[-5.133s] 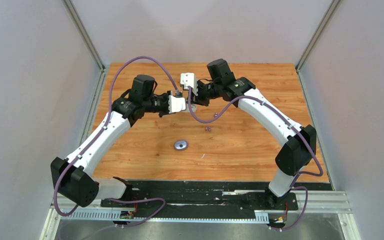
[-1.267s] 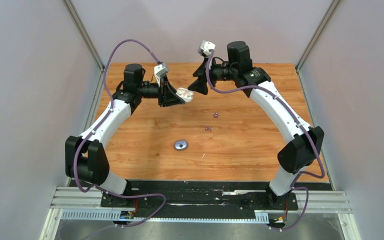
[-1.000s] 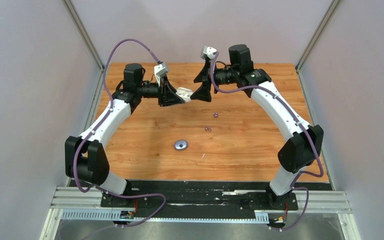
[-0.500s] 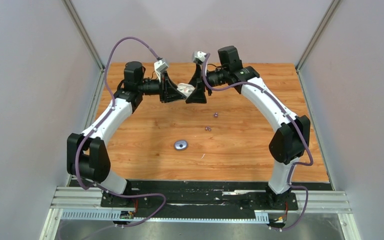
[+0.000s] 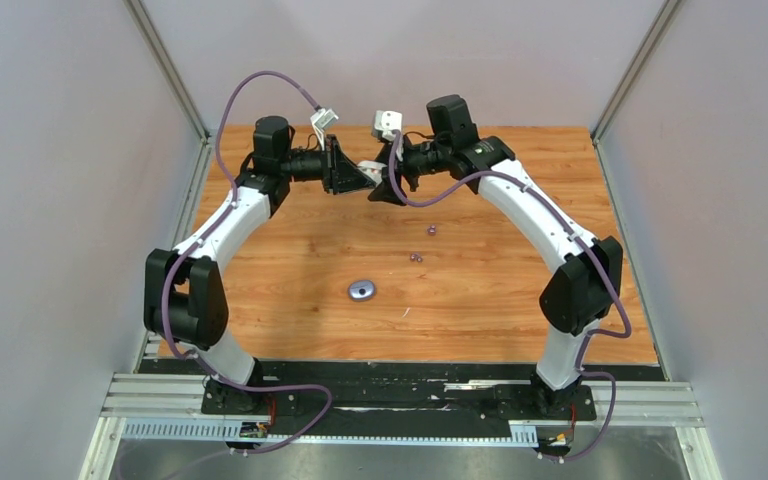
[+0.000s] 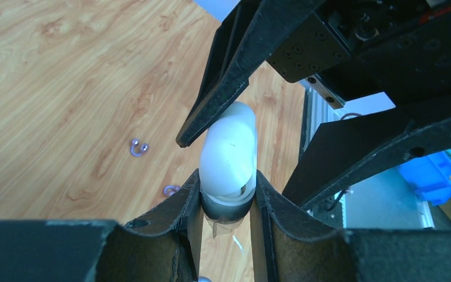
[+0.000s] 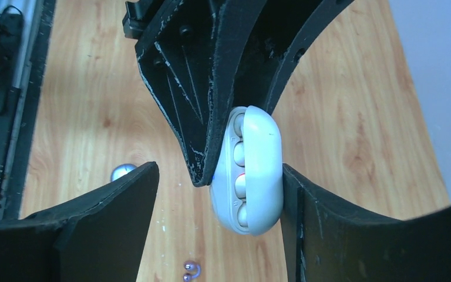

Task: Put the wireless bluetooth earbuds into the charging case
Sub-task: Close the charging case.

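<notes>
A white charging case [image 7: 252,170] hangs above the far middle of the table, and my left gripper [image 6: 228,194] is shut on its lower end. Its lid stands ajar, and white earbuds [image 7: 239,154] sit inside. My right gripper [image 7: 218,170] is open and straddles the case: one finger [image 7: 352,235] rests against the lid side, the other [image 7: 94,223] stands apart. In the top view the two grippers [image 5: 360,178] [image 5: 380,190] meet at the case [image 5: 370,168]. Two dark purple earbuds [image 5: 415,257] [image 5: 431,230] lie on the wood below.
A small grey-purple pebble-shaped case [image 5: 362,291] lies on the wooden table [image 5: 280,260] nearer the bases. Grey walls close in on the left, right and back. A black rail [image 5: 410,380] runs along the near edge.
Both arms have moved farther back. My right gripper swung left until its jaws came around the white case, and they have opened but are now closing. My left gripper has closed on the case.
</notes>
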